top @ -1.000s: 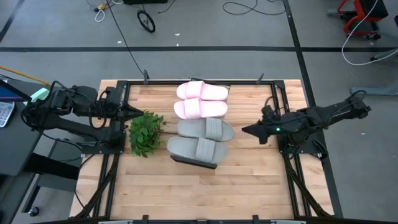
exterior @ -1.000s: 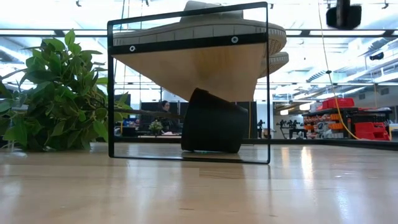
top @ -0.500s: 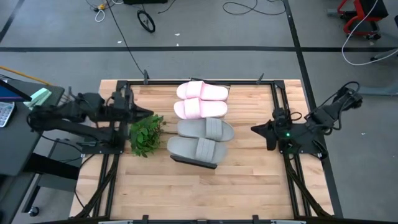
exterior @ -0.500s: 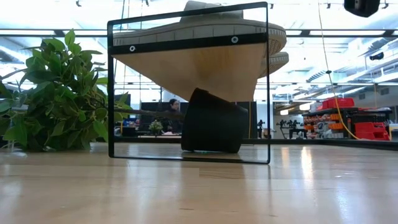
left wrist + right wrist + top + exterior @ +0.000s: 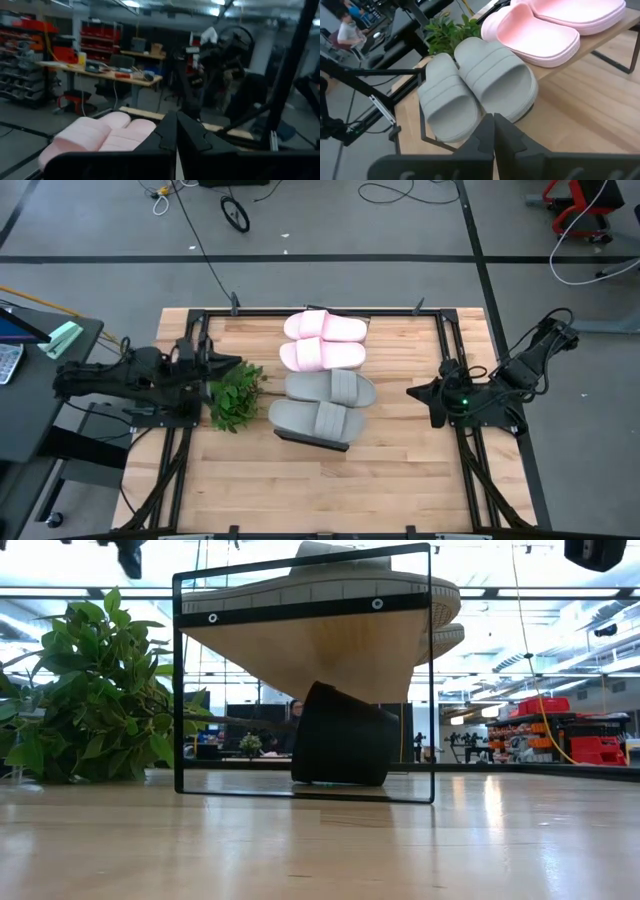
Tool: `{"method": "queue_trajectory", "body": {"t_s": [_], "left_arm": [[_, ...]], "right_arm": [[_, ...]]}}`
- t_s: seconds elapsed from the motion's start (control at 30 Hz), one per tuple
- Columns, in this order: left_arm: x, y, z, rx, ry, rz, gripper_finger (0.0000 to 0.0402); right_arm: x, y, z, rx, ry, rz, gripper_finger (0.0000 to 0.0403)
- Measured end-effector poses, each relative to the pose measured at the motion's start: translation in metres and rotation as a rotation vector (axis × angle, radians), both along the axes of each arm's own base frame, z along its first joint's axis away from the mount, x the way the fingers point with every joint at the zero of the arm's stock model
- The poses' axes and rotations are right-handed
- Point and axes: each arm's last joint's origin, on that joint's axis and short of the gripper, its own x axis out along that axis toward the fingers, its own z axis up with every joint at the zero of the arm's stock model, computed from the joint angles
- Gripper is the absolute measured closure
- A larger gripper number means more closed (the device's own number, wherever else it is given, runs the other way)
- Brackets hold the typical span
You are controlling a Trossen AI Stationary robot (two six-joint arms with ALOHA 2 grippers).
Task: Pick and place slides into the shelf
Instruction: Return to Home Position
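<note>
Two pale pink slides point(image 5: 325, 327) point(image 5: 322, 354) and two grey slides point(image 5: 332, 388) point(image 5: 313, 418) lie side by side in a row on top of the shelf point(image 5: 322, 441). In the low view the shelf point(image 5: 300, 640) stands on the table with a grey slide's sole on its plank top. My left gripper point(image 5: 238, 363) is shut at the table's left edge, above the plant. My right gripper point(image 5: 409, 393) is shut at the right edge, pointing toward the grey slides. The right wrist view shows the grey slides point(image 5: 490, 80) and pink slides point(image 5: 540, 35) beyond the shut fingers point(image 5: 492, 131).
A leafy green plant point(image 5: 233, 393) lies tipped over on the table left of the shelf, under the left gripper. Bare wooden tabletop point(image 5: 300, 490) lies toward the near edge. A person point(image 5: 347, 31) sits in the room beyond the table.
The right arm has drawn back. The right gripper has pulled toward the table's right edge as its arm folded up. The left arm has shifted and its gripper has come slightly toward the plant. The slides and shelf have stayed put.
</note>
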Motion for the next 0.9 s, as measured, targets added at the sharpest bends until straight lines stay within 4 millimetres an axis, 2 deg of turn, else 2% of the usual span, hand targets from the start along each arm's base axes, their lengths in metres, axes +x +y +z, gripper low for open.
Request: {"method": "queue_trajectory", "body": {"t_s": [0.23,0.43,0.7,0.9], "left_arm": [[-0.027,0.003,-0.012,-0.033,-0.182,0.01,0.0396],[-0.035,0.003,-0.024,0.014,-0.242,0.022,0.0398],[-0.036,0.002,-0.048,0.065,-0.258,-0.007,0.0398],[-0.027,0.0,-0.071,0.07,-0.289,-0.042,0.0393]], "right_arm": [[0.0,0.0,0.0,-0.028,0.006,0.013,0.0401],[0.0,0.0,0.0,0.009,-0.011,-0.021,0.0401],[0.0,-0.001,0.0,0.063,-0.035,-0.069,0.0401],[0.0,-0.001,0.0,0.093,-0.037,-0.083,0.0398]]}}
